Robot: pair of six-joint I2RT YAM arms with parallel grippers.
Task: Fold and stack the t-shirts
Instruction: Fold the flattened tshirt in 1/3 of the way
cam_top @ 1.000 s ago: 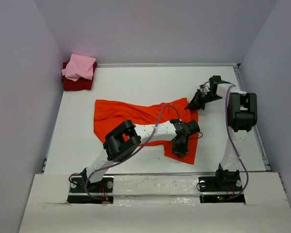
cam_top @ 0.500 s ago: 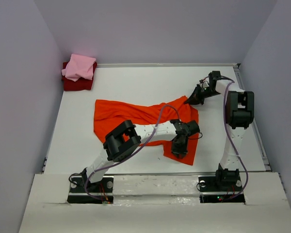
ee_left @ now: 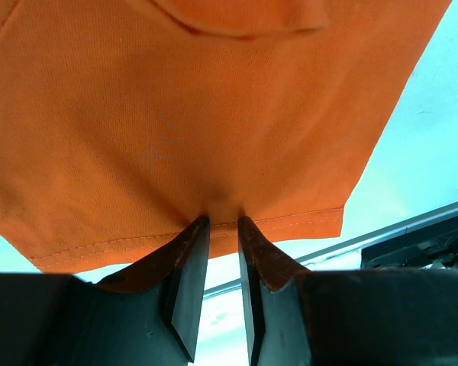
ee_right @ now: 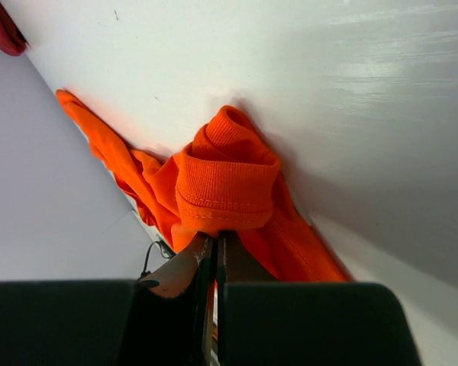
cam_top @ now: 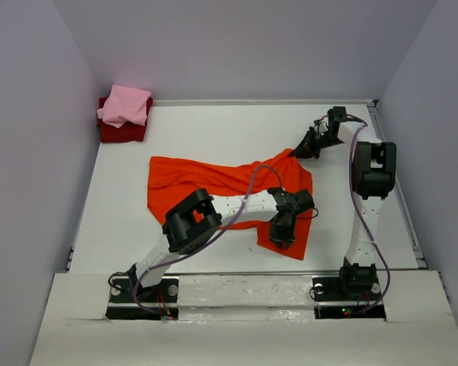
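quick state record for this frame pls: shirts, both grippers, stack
handled shirt: orange t-shirt, spread rumpled on table, not folded
left gripper: part open just over its near hem
right gripper: shut on a ribbed edge at its far right corner
stack: pink t-shirt folded on dark red t-shirt, far left corner
stage: orange one not yet stacked

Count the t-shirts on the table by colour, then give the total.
orange-red t-shirt: 1
light pink t-shirt: 1
dark red t-shirt: 1
Total: 3
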